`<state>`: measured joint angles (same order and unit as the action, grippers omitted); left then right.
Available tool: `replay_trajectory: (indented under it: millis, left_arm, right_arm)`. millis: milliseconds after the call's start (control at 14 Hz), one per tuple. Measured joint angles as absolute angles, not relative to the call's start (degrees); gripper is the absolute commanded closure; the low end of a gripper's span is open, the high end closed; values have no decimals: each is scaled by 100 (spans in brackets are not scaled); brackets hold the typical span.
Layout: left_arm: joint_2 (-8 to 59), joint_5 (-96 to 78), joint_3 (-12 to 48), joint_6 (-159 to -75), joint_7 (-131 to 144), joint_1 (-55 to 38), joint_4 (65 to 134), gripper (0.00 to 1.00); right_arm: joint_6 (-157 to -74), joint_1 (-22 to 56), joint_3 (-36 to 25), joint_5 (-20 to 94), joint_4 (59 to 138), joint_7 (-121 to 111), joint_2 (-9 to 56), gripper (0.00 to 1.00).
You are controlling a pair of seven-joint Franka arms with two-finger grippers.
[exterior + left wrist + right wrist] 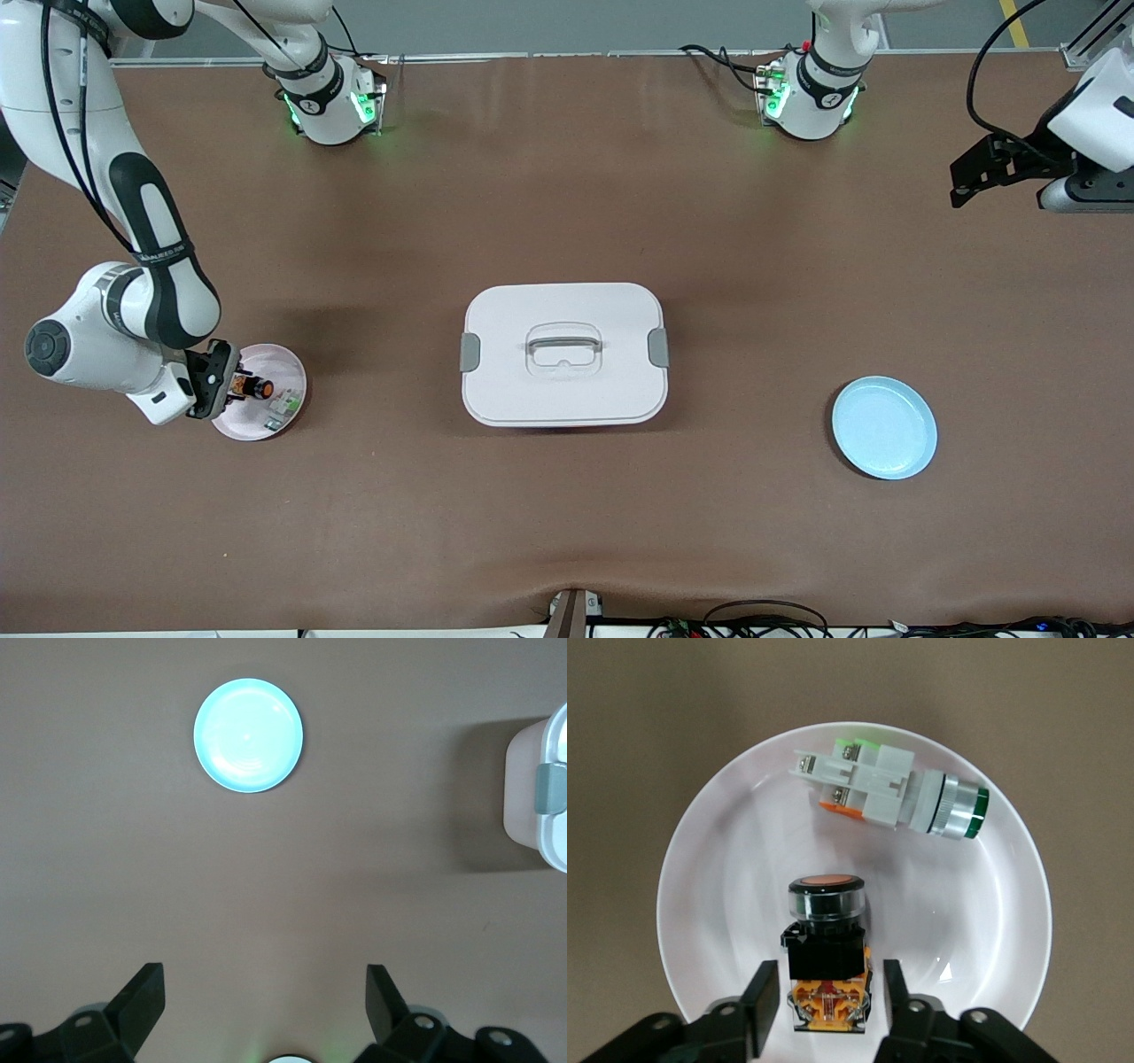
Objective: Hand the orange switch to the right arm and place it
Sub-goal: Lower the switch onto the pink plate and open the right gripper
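Note:
The orange switch (257, 387) lies on its side in a small pale plate (276, 356) toward the right arm's end of the table. In the right wrist view the switch (826, 930) has a black body, a round orange cap and an orange base. My right gripper (229, 387) is low over the plate. Its fingers (764, 1001) stand on either side of the switch's base with small gaps, so the gripper (830, 990) is open. My left gripper (961, 184) waits high over the left arm's end of the table, open and empty (266, 992).
A white-and-green part (877, 793) lies in the same plate (726, 868), beside the switch (283, 406). A white lidded box (563, 354) with a handle stands mid-table. A light blue plate (884, 428) lies toward the left arm's end and shows in the left wrist view (248, 735).

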<state>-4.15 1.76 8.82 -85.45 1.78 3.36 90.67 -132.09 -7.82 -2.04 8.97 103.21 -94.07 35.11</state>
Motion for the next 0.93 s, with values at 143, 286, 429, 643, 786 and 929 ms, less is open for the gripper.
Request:
replay_trajectory:
  millis: [143,286,429,643,786,929]
  left_arm:
    - [-419,174,877,-8536,169,352,9066,0]
    - [-444,174,877,-8515,180,353,9064,0]
    - [-476,174,877,-8488,182,353,9061,0]
    - [-493,174,888,-8437,182,352,9066,0]
    - [-492,174,899,-8424,182,349,9089,0]
    - [-492,174,910,-8424,182,338,9096,0]
  right_arm:
    - [-13232,-782,-198,915,10311,-9407,3510,0]
    - [-13235,-782,-192,929,10283,-9407,3499,0]
    - [-13228,-782,-191,959,10250,-9398,3452,0]
    - [-12952,-790,-202,1104,10240,-9145,3305,0]
    - [-12715,-792,-208,1120,10234,-8741,3171,0]
    - [-12563,-792,-208,1122,10231,-8314,3055,0]
